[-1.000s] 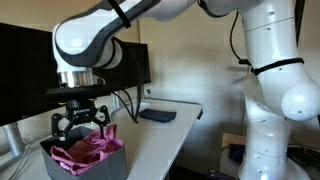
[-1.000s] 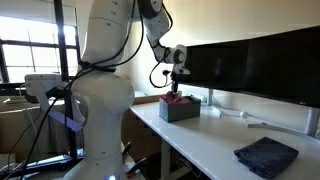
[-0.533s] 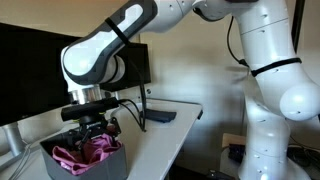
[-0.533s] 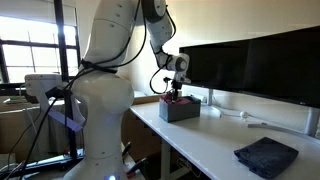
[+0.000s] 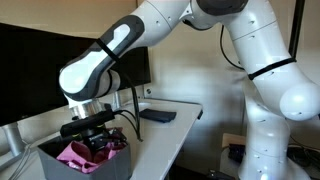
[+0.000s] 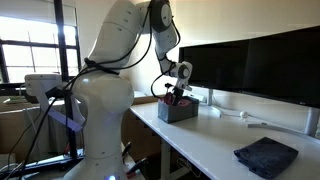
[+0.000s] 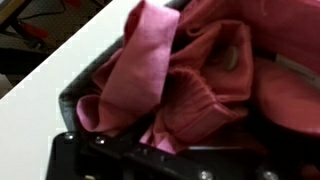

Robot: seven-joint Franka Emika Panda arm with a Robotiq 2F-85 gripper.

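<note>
Pink cloth (image 5: 73, 154) lies crumpled in loose folds inside a grey bin (image 5: 58, 170), which stands at the near left end of a white desk (image 5: 155, 140) in an exterior view; in both exterior views the fabric rises a little above the rim. The gripper (image 5: 101, 142) hangs at a tilt over the bin with its tips sunk among the folds, its jaws standing apart, and the pictures do not show any fold pinched between them. In the wrist view the pink cloth (image 7: 190, 80) fills most of the picture, one broad strip draped up over the bin's grey rim (image 7: 67, 100), with bare desk beyond it on the left. Seen from the opposite end of the desk, the bin (image 6: 181, 112) sits far down the tabletop, just in front of a row of dark monitors (image 6: 262, 58). A dark blue folded cloth (image 6: 266, 156) lies flat at the near right of that view, well apart from the bin.
</note>
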